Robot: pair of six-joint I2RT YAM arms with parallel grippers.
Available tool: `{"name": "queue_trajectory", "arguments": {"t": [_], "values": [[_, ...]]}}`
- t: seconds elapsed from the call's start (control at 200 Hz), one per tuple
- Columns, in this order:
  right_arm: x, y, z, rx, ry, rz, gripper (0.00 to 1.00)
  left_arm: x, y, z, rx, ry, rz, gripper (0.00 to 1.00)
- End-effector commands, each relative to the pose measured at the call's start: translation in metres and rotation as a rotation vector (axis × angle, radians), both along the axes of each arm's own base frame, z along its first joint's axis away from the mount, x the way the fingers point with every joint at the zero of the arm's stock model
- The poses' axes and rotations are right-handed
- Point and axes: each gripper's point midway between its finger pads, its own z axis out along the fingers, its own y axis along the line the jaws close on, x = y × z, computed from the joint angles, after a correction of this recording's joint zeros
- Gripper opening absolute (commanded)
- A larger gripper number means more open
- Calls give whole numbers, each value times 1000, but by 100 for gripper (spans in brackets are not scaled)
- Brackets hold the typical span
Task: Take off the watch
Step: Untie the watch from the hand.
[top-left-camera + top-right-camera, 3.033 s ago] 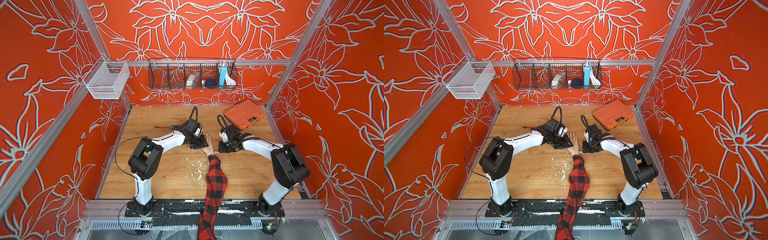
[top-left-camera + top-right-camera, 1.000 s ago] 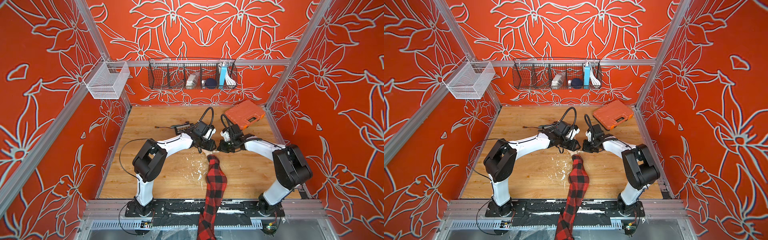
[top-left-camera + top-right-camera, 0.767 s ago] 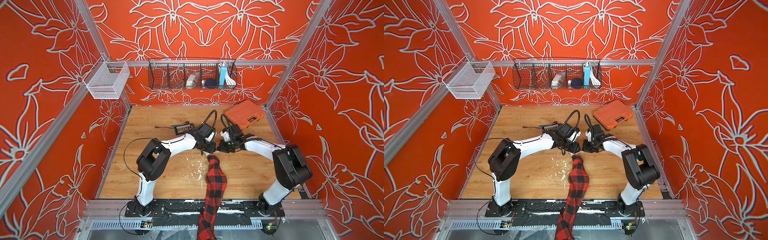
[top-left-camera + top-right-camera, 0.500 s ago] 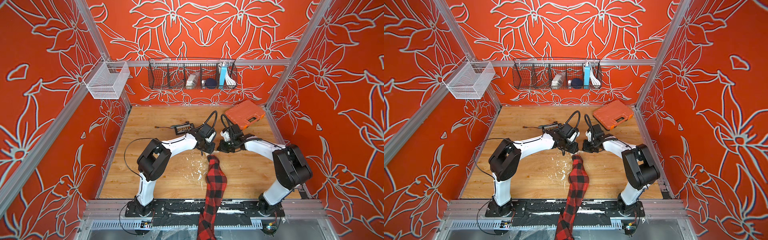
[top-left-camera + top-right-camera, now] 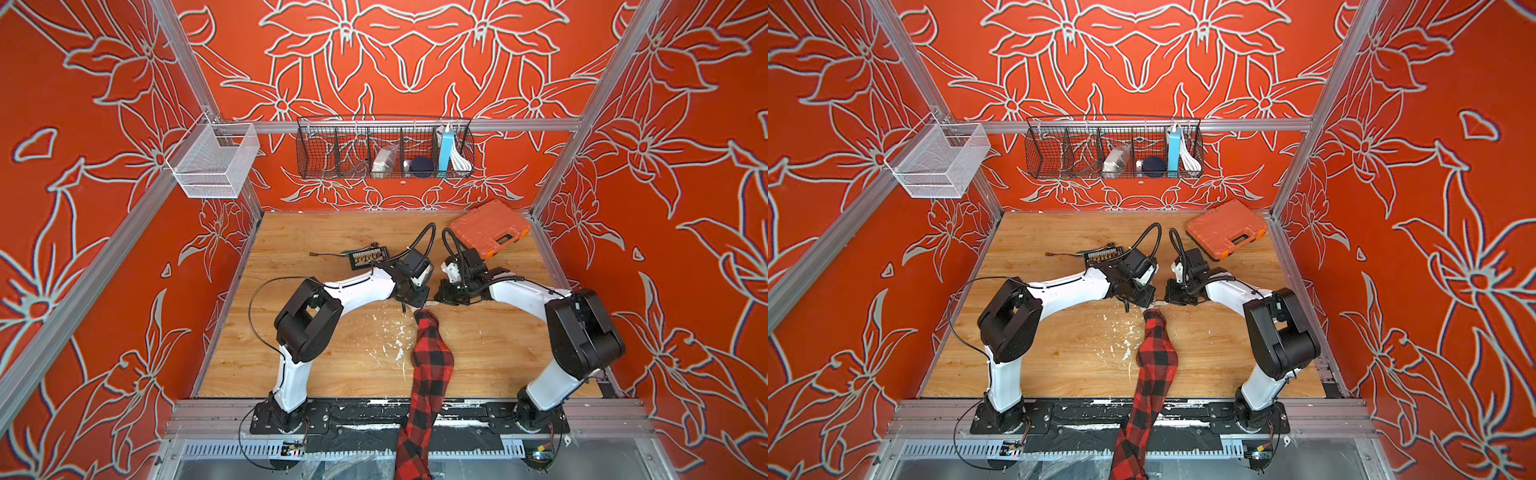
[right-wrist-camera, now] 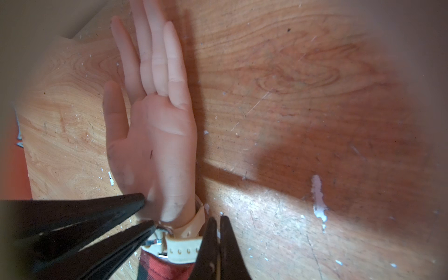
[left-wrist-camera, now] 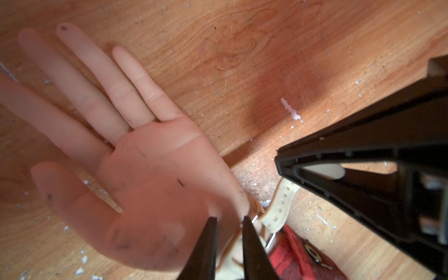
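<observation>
Watch (image 6: pixel 185 248) on wrist of dummy hand (image 6: pixel 157 145), unbuckling step: right gripper (image 6: pixel 218 219) clamped on strap tail (image 7: pixel 281 198), left gripper (image 7: pixel 229 218) narrowly parted at buckle (image 6: pixel 158 238); next likely needs tail pulled clear of buckle

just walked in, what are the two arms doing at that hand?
Both arms are working on the slim wristwatch with a cream perforated strap, worn on a pale hand lying palm-up on the wooden table, arm in a red-and-black plaid sleeve. The right pincer is shut on the strap's free end. The left pincer sits at the metal buckle, tips slightly apart, nothing clearly pinched. Watch not yet off.
</observation>
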Motion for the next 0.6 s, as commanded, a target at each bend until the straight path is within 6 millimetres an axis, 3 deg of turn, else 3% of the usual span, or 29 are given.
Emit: {"name": "queue_trajectory", "arguments": {"t": [0.0, 0.215, 0.591], "values": [[3, -3, -3, -10, 10, -13, 0, -15, 19, -10, 81, 37, -3, 20], [5, -1, 5, 4, 0, -10, 0, -18, 16, -6, 55, 30, -14, 19], [1, 17, 37, 75, -35, 30, 0, -12, 28, 34, -75, -20, 95, 26]]}}
